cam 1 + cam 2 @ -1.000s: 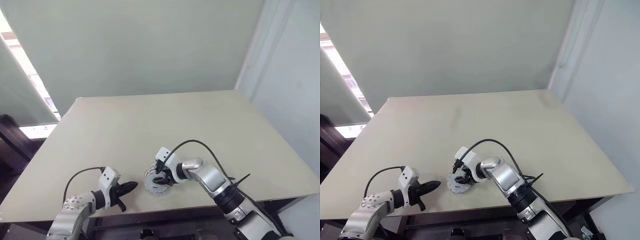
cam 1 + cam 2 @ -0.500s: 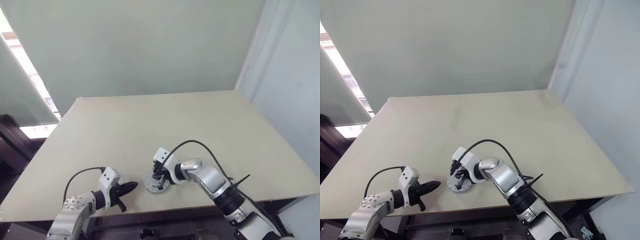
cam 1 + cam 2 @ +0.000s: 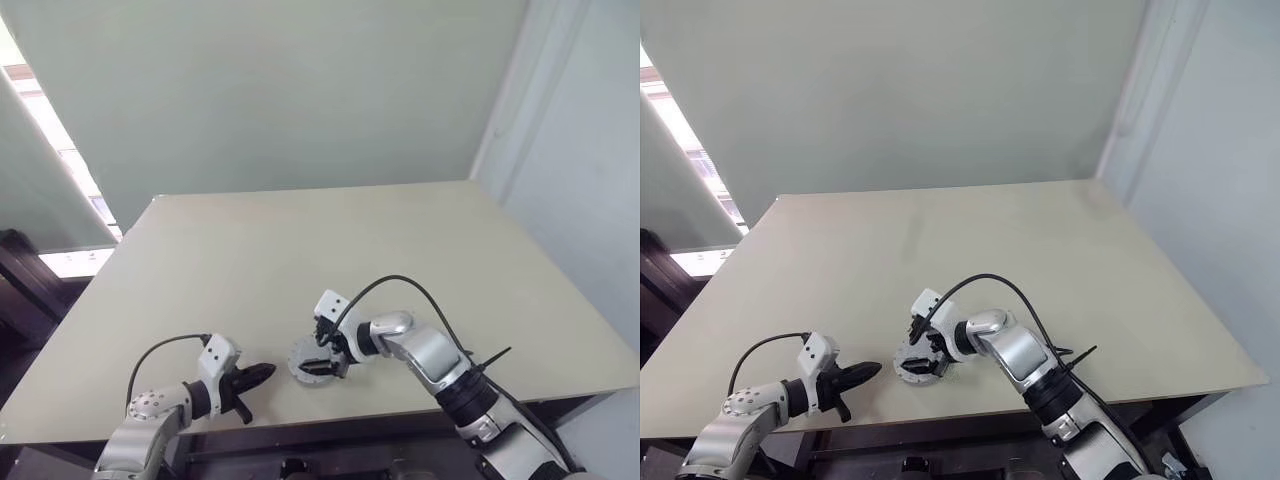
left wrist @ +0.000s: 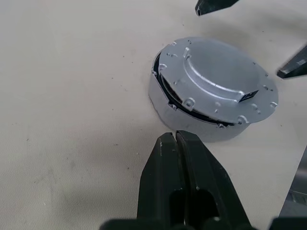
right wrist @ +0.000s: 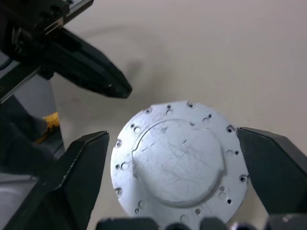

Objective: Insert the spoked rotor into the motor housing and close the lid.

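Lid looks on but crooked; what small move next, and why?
Probably press the lid down flat. In the left wrist view it sits tilted on the motor housing, with a dark gap along one side. The right gripper is open, straddling it; the left gripper is shut beside it.

Silver-grey lid [image 5: 178,165], beige table [image 3: 300,250], black fingers [image 4: 184,182].

Left pincer [image 4: 175,139] is closed; right pincer [image 5: 172,158] is spread wide.

I am seeing the grey lid [image 4: 218,79] sitting slightly tilted atop the round motor housing [image 4: 165,103], near the tabletop's front edge.
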`<state>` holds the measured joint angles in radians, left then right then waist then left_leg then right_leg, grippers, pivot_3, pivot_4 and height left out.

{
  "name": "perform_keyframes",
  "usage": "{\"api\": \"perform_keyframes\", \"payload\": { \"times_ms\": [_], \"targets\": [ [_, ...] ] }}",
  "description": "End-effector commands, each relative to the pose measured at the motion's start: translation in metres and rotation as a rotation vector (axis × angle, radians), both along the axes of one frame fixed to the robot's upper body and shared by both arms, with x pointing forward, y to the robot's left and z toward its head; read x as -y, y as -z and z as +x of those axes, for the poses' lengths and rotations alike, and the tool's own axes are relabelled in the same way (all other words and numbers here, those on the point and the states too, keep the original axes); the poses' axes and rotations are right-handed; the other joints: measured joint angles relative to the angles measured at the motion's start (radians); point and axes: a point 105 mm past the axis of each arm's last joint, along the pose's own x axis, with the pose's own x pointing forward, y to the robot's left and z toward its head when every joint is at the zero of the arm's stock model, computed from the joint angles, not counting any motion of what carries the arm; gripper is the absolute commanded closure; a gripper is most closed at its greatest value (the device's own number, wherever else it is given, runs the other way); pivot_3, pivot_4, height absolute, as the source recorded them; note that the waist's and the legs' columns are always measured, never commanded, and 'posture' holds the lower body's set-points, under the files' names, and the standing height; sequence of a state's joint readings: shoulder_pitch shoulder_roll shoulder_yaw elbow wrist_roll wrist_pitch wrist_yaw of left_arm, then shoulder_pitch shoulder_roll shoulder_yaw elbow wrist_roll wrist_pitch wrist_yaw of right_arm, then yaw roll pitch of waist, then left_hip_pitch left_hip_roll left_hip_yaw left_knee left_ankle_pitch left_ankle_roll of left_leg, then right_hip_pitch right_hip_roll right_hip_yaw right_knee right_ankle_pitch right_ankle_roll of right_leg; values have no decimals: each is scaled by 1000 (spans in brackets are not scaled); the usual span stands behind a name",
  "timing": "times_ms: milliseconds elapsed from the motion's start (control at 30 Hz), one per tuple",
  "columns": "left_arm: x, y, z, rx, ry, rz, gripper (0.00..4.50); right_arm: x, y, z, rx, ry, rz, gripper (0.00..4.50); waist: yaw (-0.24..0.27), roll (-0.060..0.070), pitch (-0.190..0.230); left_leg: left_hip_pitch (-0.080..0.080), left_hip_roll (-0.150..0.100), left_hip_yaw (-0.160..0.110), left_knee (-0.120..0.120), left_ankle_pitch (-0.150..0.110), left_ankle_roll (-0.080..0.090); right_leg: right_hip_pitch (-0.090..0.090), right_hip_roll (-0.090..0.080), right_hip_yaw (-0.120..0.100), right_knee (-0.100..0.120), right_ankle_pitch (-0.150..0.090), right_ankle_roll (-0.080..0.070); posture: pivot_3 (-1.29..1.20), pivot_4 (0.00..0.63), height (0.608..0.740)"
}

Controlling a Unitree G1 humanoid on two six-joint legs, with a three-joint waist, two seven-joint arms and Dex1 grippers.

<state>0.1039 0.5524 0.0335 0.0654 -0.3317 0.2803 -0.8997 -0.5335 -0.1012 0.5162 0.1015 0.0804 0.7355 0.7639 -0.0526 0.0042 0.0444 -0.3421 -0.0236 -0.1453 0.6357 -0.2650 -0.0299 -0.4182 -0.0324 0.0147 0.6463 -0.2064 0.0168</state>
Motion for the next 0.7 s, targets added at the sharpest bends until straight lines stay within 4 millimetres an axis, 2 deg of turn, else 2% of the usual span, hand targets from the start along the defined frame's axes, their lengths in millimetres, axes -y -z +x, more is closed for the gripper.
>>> {"api": "perform_keyframes", "payload": {
  "times_ms": [33,567,700],
  "targets": [
    [0,-12,5,50,19,6,4500,-4,-12,0,46,-16,63,43,0,0,0,0,0,0,0,0,0,0,0,0,0,0,0,0,0,740],
    [2,-15,6,51,34,11,4500,2,22,11,58,10,-40,43,0,0,0,1,0,0,1,0,0,1,0,0,0,0,0,0,0,740],
    [1,-15,6,51,33,11,4500,3,25,12,54,15,-52,43,0,0,0,2,0,0,1,0,0,2,0,0,0,0,0,0,0,740]
  ]
}}
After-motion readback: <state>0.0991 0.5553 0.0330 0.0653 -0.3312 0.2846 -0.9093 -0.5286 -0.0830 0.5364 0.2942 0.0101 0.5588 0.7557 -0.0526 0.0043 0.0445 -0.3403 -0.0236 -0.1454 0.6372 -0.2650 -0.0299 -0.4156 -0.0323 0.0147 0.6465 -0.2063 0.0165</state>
